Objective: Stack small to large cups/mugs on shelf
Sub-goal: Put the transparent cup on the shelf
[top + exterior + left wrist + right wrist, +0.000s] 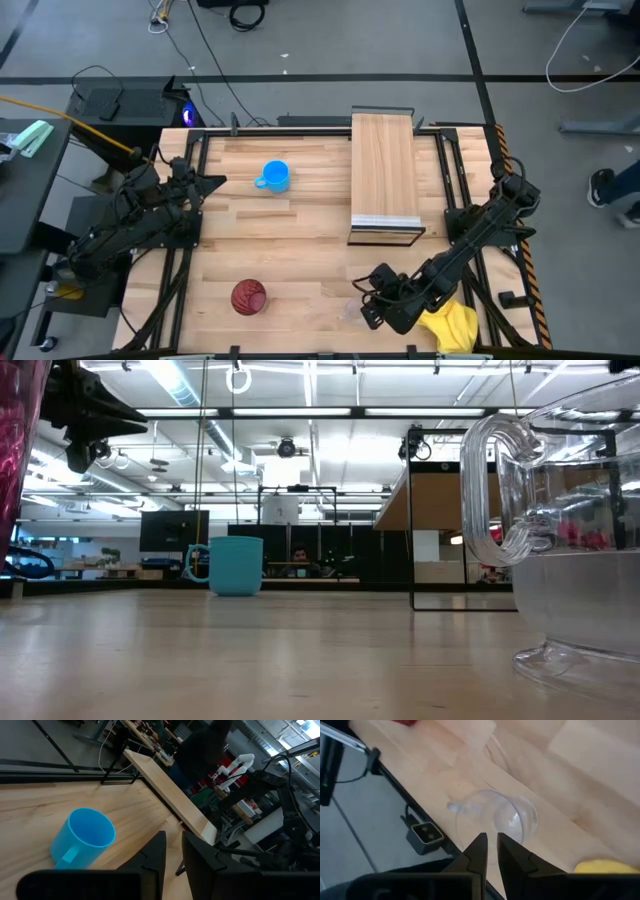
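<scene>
The right gripper (491,851) hovers just above the clear cup (499,822) near the table's (300,240) front edge, jaws nearly closed, gripping nothing; the left gripper (172,851) waits, slightly open, near the blue mug (85,837).

Two dark jointed arms — black, angular fingers (479,851), exposed cables.

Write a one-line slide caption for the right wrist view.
Right gripper hovers with narrowly parted fingers over the clear cup near the tabletop edge, yellow cloth alongside.

Overhead, table-level, two wrist views
</scene>
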